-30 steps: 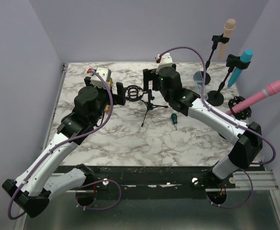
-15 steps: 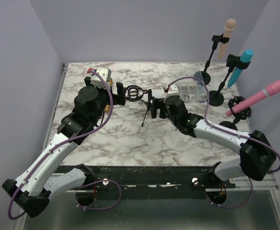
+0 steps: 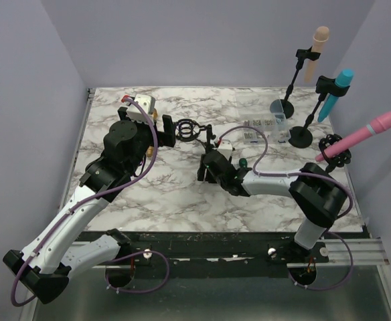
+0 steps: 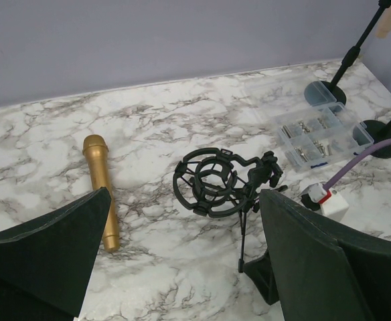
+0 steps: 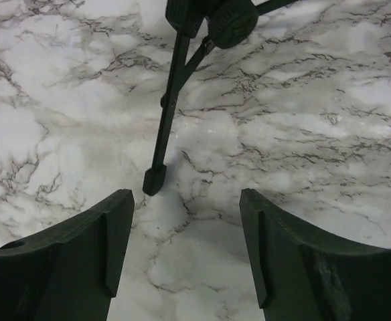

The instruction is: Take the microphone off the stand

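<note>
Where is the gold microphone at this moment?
In the left wrist view the gold microphone lies flat on the marble table, on the left of that view, beside the empty shock mount on the stand and not touching it.

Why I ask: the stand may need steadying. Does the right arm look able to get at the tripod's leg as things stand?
Probably yes. The right claw is open, and the tripod leg ends on the table just ahead of the gap between its fingers, with nothing in between.
</note>
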Tool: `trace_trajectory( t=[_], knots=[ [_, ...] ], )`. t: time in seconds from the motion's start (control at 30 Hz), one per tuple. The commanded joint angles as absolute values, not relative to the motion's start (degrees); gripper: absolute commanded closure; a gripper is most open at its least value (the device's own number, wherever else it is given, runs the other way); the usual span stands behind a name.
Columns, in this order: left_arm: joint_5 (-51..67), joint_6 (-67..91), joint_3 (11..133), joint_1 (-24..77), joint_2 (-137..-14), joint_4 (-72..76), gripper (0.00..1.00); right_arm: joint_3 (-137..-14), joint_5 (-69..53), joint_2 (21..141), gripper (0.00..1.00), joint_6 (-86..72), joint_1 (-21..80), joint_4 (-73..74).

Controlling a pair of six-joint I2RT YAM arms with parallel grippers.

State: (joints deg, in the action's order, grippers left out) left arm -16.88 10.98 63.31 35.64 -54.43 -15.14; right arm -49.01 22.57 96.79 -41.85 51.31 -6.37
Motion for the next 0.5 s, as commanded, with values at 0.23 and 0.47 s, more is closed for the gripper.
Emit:
trace_trajectory(
  t=[0.23,0.47],
  knots=[
    [-15.6,11.5,65.1,35.3,-53.9,-15.0,0.03,-60.8,36.4,108.4,0.36,-44.3,53.8,-1.3],
    [-15.6,11.4,65.1,35.3,-54.1,-15.0,0.03,-62.2,40.3,112.9,0.82,-40.6,53.7,-4.1]
  ],
)
